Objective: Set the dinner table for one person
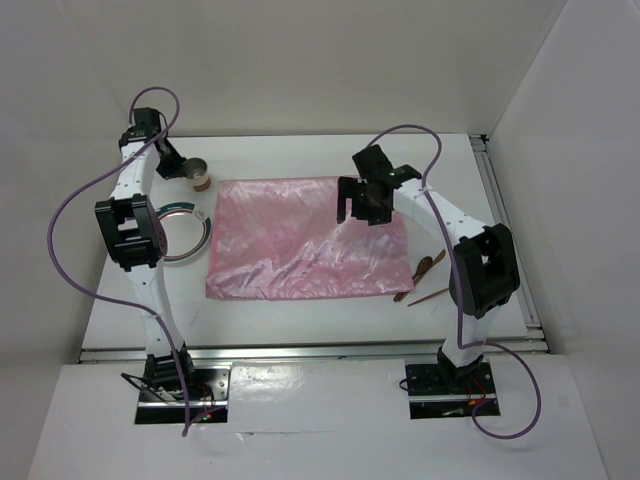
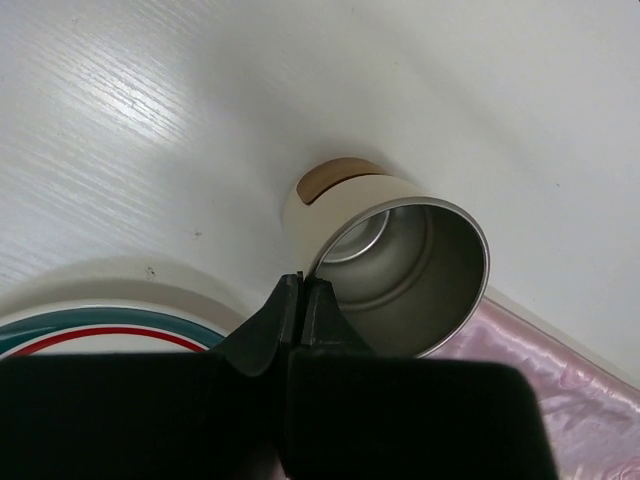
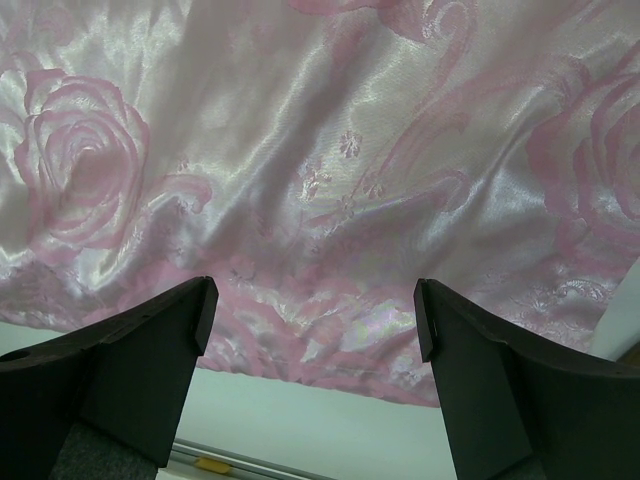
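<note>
The table [image 1: 300,325] fills the middle of the top view, its long axis running left to right and one long side toward the arms. The setting looks barely begun. The cloth [image 1: 300,240] lies spread mid-table, but the plate [image 1: 203,222], cup [image 1: 200,176] and utensils [image 1: 425,275] sit off the cloth (plate and cup left of it, utensils right). The left claw [image 2: 303,290] pinches the cup's rim. The right claw [image 3: 315,300] hangs wide and empty over the cloth.

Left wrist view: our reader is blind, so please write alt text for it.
The left claw pinches the rim of a cream, steel-lined cup on the white table. A striped plate edge shows lower left, pink cloth lower right.
</note>
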### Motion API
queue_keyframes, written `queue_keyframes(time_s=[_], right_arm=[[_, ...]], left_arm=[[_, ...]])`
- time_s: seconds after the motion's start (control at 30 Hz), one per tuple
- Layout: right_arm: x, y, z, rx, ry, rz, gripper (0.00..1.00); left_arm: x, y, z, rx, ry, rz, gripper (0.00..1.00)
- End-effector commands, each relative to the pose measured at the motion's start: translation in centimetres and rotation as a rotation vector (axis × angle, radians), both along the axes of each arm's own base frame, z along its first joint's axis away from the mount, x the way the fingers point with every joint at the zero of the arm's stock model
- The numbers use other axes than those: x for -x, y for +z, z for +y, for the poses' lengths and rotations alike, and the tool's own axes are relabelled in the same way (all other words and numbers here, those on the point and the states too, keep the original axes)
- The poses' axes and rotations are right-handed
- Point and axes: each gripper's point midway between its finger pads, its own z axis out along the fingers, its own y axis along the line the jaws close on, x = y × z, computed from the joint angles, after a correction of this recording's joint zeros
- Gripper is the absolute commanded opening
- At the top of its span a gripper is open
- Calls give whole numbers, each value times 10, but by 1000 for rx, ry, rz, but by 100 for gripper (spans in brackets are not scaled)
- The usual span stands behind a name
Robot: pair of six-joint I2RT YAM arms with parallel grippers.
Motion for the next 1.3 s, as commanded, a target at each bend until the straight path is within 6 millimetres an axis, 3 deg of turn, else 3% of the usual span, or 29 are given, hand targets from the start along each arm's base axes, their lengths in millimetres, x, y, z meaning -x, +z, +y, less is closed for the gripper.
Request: queue_keyframes(time_s=[0.0,0.07,0.1,0.2,0.23,0.3,0.4,0.43,0.5,0.53,0.6,0.63,0.67,0.73,0.8,0.87,1.07,1.1,1.17,1.2,1.27], right_arm=[[-9,24,-6,-8,-30,-49,93],[-9,29,-7,-6,-35,-63,93],[-9,33,-7,-16,-44,-70,93],[-5,35,-10,-23,-58,-88,93],[-3,41,-15,-28,-68,-99,93],[-3,42,-17,-50,-79,-111,93],[-3,43,-26,-64,-119,-113,93],[-4,50,-31,-70,-129,-127,93],[-3,51,-36,-77,-149,-128,93],[-1,57,-40,-82,-158,-141,93],[2,56,-49,-78,-195,-143,93],[3,57,-54,-78,-205,-146,93],[9,60,-58,-78,-226,-158,93],[14,70,-72,-80,-285,-191,93],[22,67,-86,-52,-360,-200,93],[29,75,-98,-48,-411,-226,93],[57,79,-119,-46,-485,-258,93],[61,76,-121,-43,-484,-253,93],[68,71,-126,-42,-502,-241,93],[69,75,-126,-49,-502,-253,93],[73,69,-127,-37,-501,-233,93]], left_arm=[[0,53,-2,-13,-30,-103,0],[1,71,-11,6,-87,-143,0],[5,92,-16,6,-114,-182,0],[19,111,-32,-3,-159,-201,0],[26,130,-45,-10,-181,-231,0],[34,134,-61,-33,-229,-228,0],[48,137,-114,-19,-335,-191,0],[52,135,-149,-10,-403,-181,0],[55,138,-185,-5,-462,-190,0],[59,138,-218,1,-527,-192,0],[56,135,-255,46,-561,-184,0],[60,135,-285,58,-610,-189,0],[57,146,-304,77,-637,-221,0],[62,131,-353,117,-699,-200,0],[57,140,-385,134,-726,-250,0],[58,122,-420,166,-750,-239,0],[37,105,-465,279,-682,-295,0],[32,94,-468,288,-671,-287,0],[26,97,-485,315,-664,-327,0],[22,104,-485,317,-649,-353,0],[13,90,-491,318,-619,-362,0]])
